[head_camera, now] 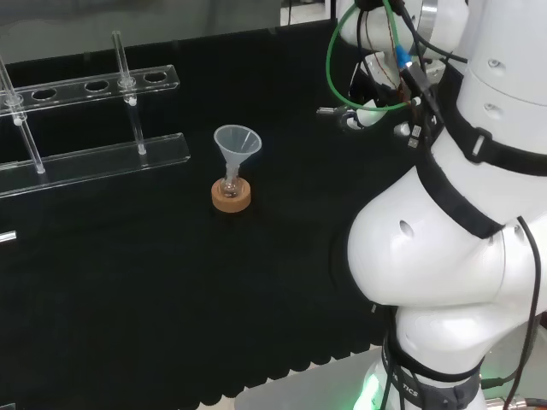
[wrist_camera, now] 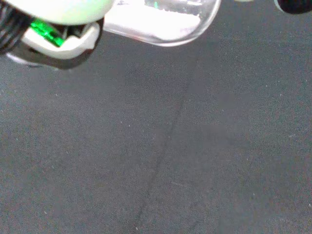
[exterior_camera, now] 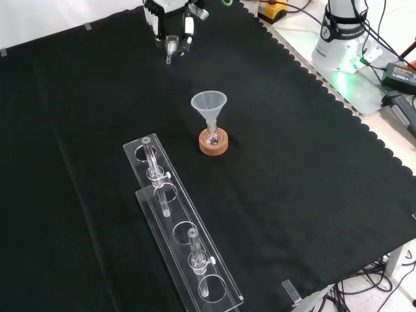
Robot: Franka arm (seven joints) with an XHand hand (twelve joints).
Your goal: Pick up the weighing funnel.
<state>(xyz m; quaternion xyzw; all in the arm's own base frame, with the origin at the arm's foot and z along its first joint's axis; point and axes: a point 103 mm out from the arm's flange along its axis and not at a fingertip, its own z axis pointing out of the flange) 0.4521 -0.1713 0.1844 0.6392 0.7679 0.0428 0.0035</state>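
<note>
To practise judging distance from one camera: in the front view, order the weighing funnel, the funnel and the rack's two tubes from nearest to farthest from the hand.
1. Weighing funnel: held by the hand, at the top.
2. Funnel: mid-cloth, on a cork ring.
3. Upper tube: at the rack's upper end.
4. Lower tube: near the rack's bottom end.

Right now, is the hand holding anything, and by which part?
Yes. The hand pinches the weighing funnel at its wide end, and the short stem pokes out free.
</note>
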